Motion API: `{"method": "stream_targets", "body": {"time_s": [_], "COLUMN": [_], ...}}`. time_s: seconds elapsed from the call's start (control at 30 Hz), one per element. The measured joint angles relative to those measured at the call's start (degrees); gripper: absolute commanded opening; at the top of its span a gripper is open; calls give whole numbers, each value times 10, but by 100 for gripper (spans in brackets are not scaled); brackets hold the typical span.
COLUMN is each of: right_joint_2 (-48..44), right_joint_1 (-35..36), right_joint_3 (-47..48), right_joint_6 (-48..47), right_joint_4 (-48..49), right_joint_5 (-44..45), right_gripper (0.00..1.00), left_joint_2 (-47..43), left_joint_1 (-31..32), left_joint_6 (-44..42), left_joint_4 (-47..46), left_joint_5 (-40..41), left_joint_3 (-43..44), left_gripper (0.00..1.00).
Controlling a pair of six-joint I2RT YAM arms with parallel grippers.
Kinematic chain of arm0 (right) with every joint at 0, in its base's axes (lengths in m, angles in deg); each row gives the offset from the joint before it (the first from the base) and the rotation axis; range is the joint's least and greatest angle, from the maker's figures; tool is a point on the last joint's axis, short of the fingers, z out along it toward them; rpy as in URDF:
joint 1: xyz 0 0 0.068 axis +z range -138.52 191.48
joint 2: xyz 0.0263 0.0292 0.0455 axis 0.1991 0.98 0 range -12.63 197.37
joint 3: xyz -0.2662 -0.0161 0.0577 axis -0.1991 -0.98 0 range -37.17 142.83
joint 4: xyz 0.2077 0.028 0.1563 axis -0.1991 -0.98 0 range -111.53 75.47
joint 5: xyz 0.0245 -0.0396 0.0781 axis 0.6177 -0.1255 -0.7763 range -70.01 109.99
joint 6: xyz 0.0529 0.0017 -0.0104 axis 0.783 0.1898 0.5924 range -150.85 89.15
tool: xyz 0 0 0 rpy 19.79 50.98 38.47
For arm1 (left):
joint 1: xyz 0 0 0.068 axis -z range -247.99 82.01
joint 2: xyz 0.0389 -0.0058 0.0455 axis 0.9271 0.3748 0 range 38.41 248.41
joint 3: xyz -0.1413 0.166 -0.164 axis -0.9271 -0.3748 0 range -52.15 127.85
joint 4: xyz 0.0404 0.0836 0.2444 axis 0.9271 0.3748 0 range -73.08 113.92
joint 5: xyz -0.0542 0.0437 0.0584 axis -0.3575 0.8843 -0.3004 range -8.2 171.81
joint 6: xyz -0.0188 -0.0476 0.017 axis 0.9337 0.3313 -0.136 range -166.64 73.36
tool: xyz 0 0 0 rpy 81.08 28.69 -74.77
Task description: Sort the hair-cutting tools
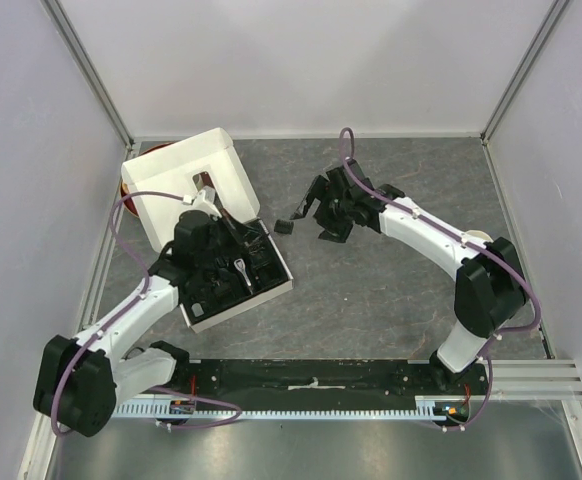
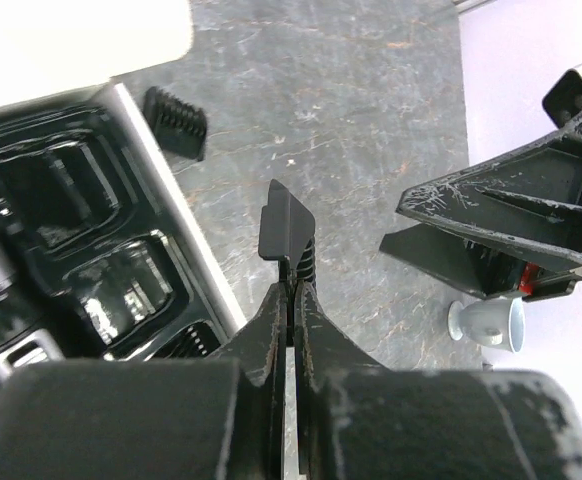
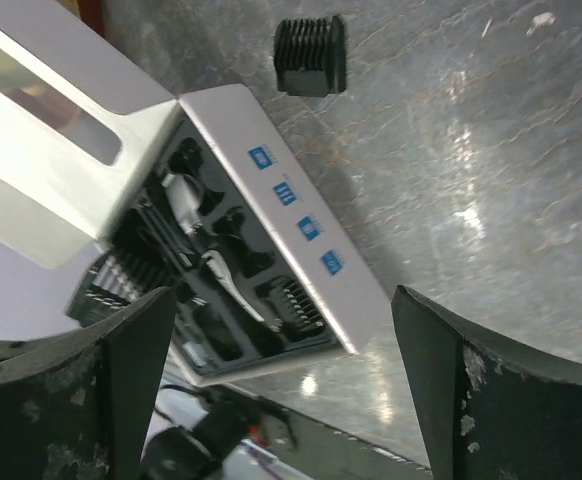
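Note:
My left gripper (image 1: 246,250) (image 2: 293,285) is shut on a small black comb guard (image 2: 289,235) and holds it just right of the box's edge, above the table. A second comb guard (image 1: 284,226) (image 2: 176,122) (image 3: 311,55) lies loose on the grey table between the box and my right gripper. My right gripper (image 1: 318,220) (image 3: 283,300) is open and empty, hanging above the table right of the box. In the black tray (image 3: 141,235) lie another comb guard (image 3: 293,305), a small brush (image 3: 226,280) and a silver-tipped piece (image 3: 176,190). The cord does not show.
The white cardboard box (image 1: 186,175) with its lid open stands at the left, its tray rim (image 1: 271,292) near my left arm. A small white cup (image 2: 486,325) (image 1: 476,238) stands by the right arm. A red object (image 1: 126,185) sits behind the box. Walls enclose the table.

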Motion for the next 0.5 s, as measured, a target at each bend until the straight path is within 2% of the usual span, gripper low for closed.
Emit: {"method": "stream_targets", "body": {"time_s": [0.2,0.5], "right_joint_2": [5,6], "right_joint_1": [-9,-7], "right_joint_3": [-57,-113], "right_joint_6": [-97,-140], "right_joint_4": [45,92], "right_joint_5": [-28,-47], "right_gripper": [90,90], "left_joint_2": [-12,53], "left_joint_1": [-54,-81], "left_joint_6": [0,1], "left_joint_4": [78,75], "left_joint_5": [-67,-128], "left_joint_3": [-4,-16], "left_gripper": [2,2]}}
